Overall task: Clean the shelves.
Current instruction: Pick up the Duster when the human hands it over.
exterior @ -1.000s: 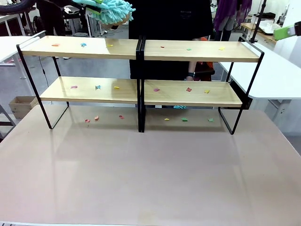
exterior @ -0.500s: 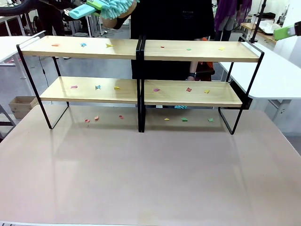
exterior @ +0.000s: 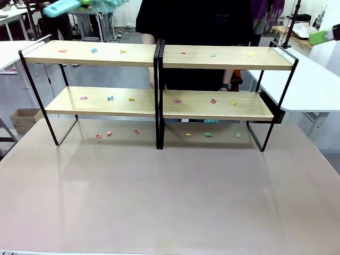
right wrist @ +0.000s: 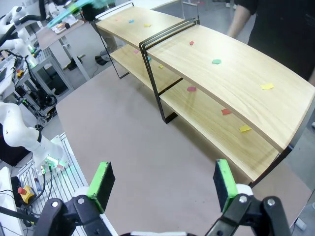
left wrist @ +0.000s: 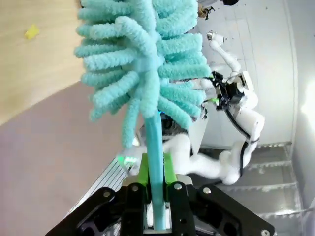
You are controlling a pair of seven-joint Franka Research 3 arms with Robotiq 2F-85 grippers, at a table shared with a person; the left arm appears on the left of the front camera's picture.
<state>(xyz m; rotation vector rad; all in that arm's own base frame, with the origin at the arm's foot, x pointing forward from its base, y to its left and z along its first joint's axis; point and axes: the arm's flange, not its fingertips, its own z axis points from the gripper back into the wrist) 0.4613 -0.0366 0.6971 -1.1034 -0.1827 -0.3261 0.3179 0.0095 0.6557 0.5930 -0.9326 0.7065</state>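
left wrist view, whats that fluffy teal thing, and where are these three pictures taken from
A two-armed robot works at a table. The front view looks across it at a person; the other two come from cameras on each wrist. The fluffy thing is a duster, and the left gripper is shut on its handle. The right gripper is open and empty. On the table stand the shelves, two wooden racks side by side, with small coloured scraps on their boards and underneath.
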